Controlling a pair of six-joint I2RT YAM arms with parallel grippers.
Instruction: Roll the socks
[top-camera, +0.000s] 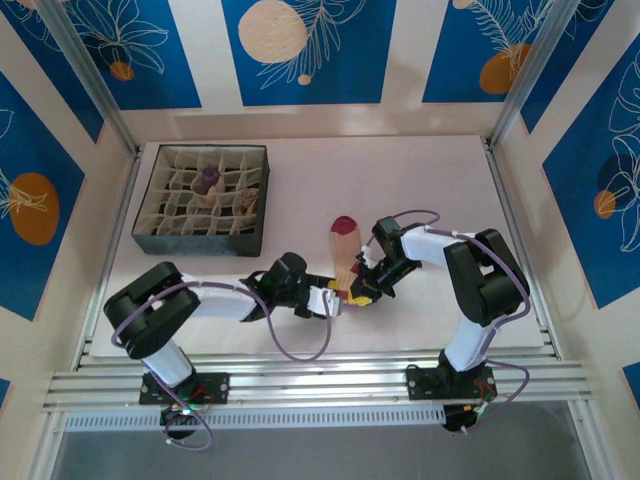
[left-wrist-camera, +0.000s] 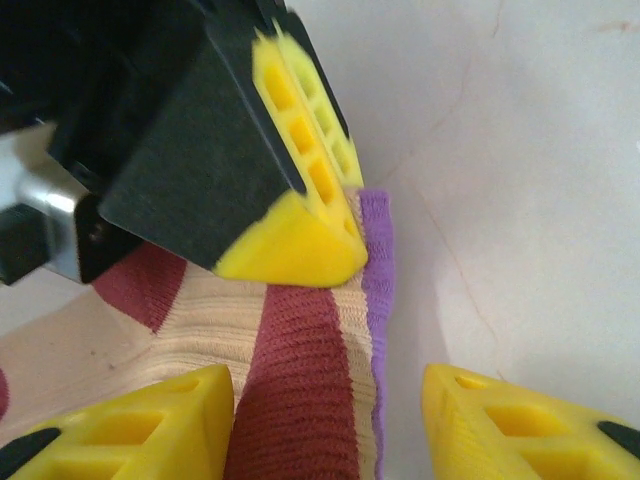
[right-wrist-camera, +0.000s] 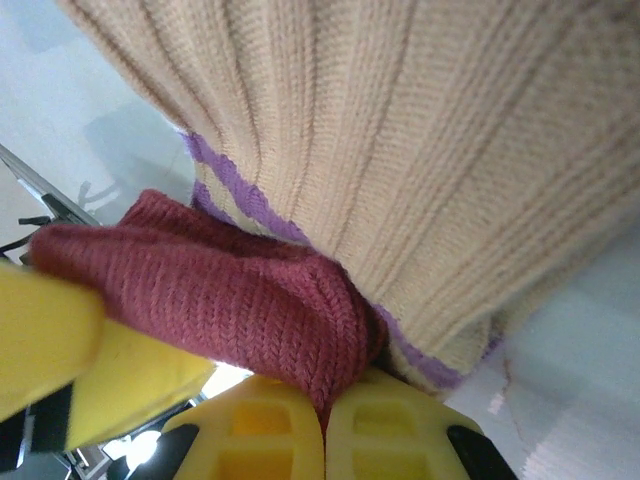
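Note:
A tan sock (top-camera: 343, 250) with a dark-red toe lies lengthwise on the white table (top-camera: 440, 180), its toe pointing away from the arms. Its striped cuff (left-wrist-camera: 300, 380), dark red and tan with a purple edge, is at the near end. My right gripper (right-wrist-camera: 325, 420) is shut on a fold of the dark-red cuff band (right-wrist-camera: 230, 300); from above it (top-camera: 362, 292) sits just right of the cuff. My left gripper (left-wrist-camera: 330, 440) is open and straddles the cuff, one finger beside the red stripe, the other over bare table. The right gripper's yellow fingertip (left-wrist-camera: 300, 250) presses the cuff just ahead of it.
A dark organizer box (top-camera: 150, 240) with a grid of cells stands at the back left; a purple rolled sock (top-camera: 209, 180) and a tan one (top-camera: 250, 200) sit in its cells. Metal rails (top-camera: 300, 385) run along the near edge.

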